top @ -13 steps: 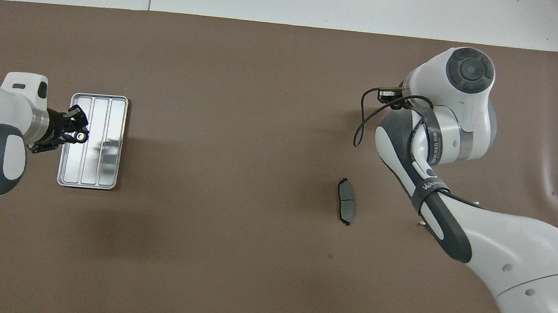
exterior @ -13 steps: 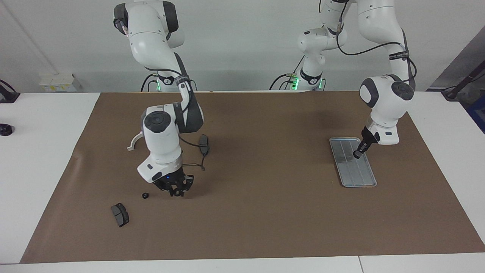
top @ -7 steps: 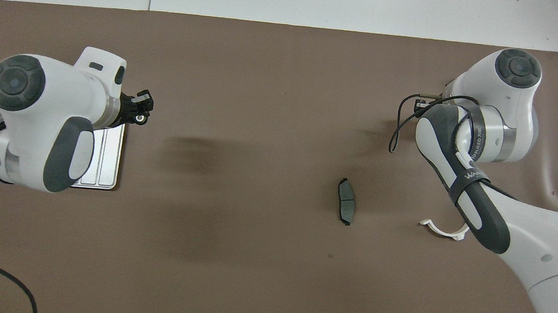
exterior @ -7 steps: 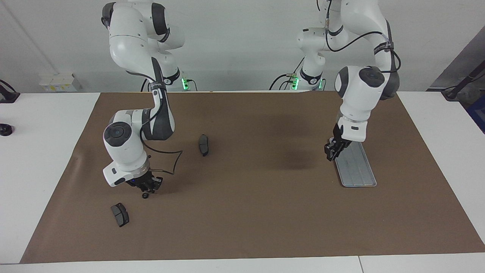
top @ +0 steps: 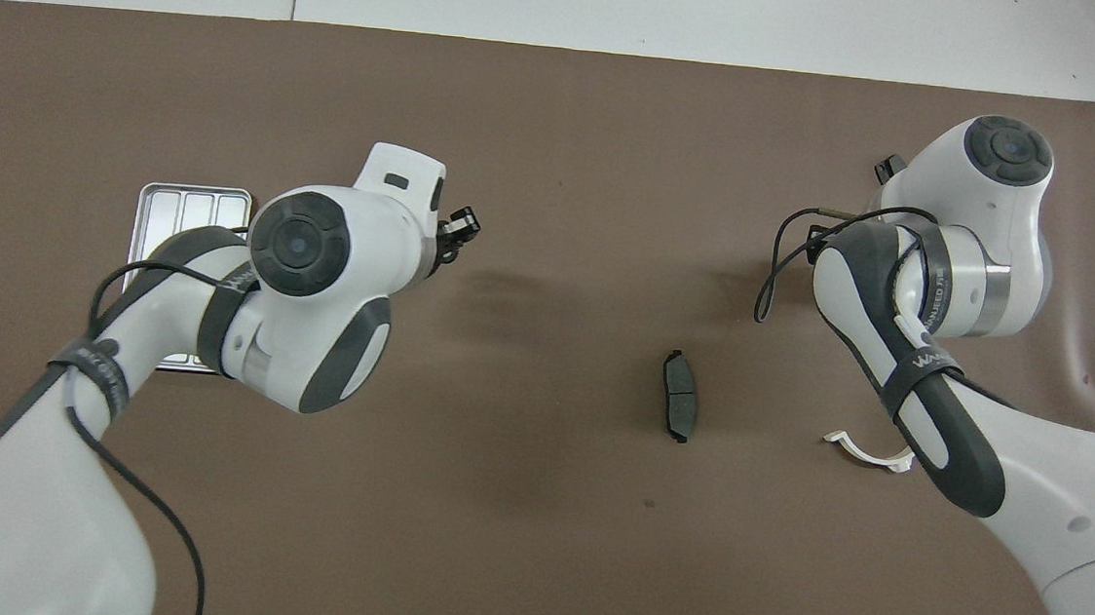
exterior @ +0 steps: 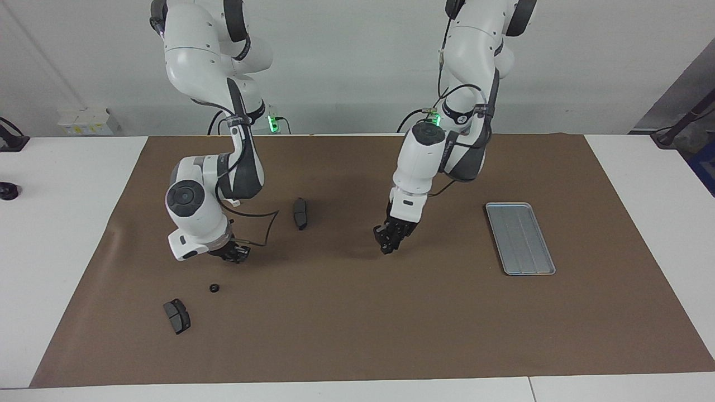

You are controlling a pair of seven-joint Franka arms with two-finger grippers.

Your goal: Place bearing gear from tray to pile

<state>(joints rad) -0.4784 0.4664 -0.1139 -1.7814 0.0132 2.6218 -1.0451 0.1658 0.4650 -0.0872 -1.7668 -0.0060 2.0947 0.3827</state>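
**Q:** Quick check, where's your left pincer (exterior: 389,241) at, and has it got the gear?

**A:** Going by the facing view, your left pincer hangs over the middle of the brown paper mat (exterior: 391,324) covering the white desk (exterior: 67,223). The flat ridged silver-grey metal tray (exterior: 519,238) lies at its 3 o'clock, well apart. One dark grey curved brake pad (exterior: 300,213) lies at its 10 o'clock. Honestly, you cannot tell whether that pincer is released or clenched, or whether anything sits in it.

**Q:** And the pile end?

**A:** Your right pincer (exterior: 234,254) hovers low over the mat, and its state can't be told either. A small black round gear (exterior: 213,288) lies on the mat at its 7 o'clock, near but not touching. A second dark grey brake pad (exterior: 177,316) sits at the gear's 8 o'clock. From overhead, the white half-ring bracket (top: 873,453) pokes out beside the right arm, at 3 o'clock of the first pad (top: 678,394).
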